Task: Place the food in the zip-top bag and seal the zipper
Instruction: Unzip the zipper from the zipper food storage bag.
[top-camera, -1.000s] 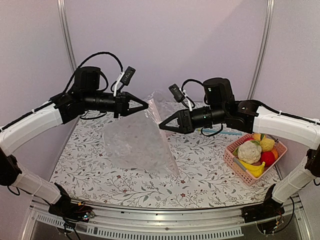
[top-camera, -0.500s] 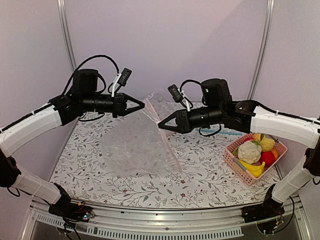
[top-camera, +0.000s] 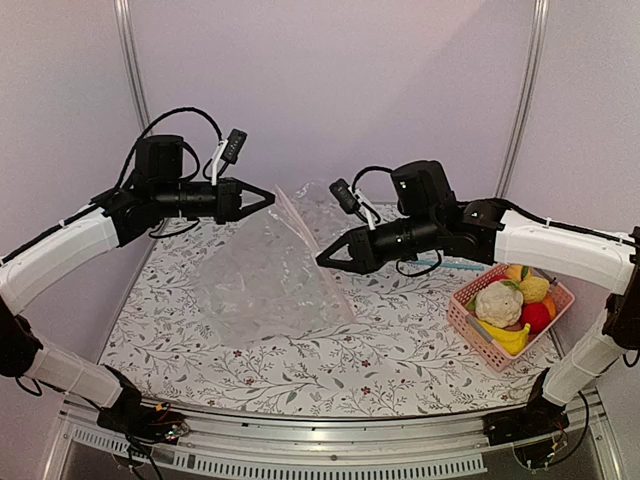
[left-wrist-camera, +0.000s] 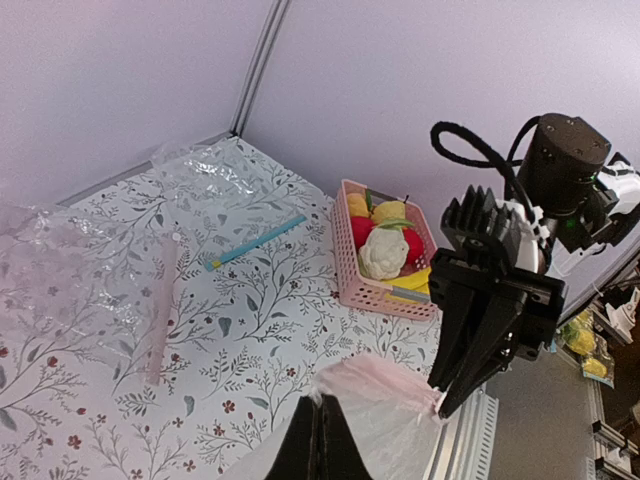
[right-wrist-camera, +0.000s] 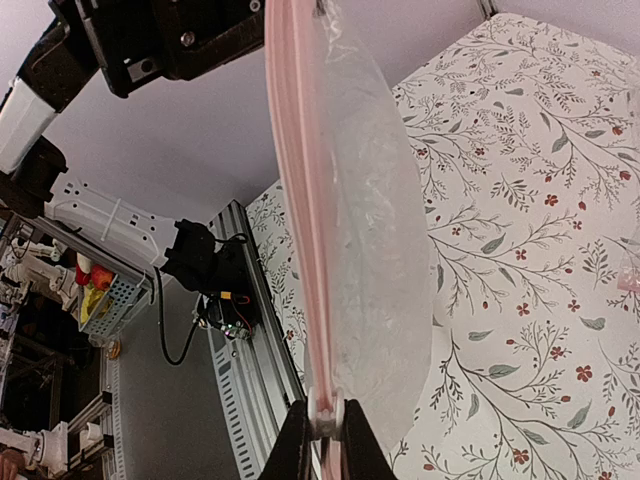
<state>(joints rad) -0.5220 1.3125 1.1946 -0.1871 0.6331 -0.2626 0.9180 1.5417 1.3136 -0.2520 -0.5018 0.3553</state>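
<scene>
left gripper (top-camera: 270, 193) has pulled the zip-top bag (top-camera: 262, 282) leftward from right gripper (top-camera: 320, 262).

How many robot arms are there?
2. The left arm comes in from the left side, the right arm from the right. The left fingers and right fingers each pinch the clear bag hanging between them. None looks hidden.

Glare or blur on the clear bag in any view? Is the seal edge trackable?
Top external: flat soft light, no hard shadows; the zip-top bag shows as a hazy sheet with crinkle highlights and a pinkish seal edge over the floral table cover. Left wrist: its near edge is soft and pink-tinted, the pink basket sharp. Right wrist: the zipper is a distinct pinkish line, slightly soft close to the lens.
</scene>
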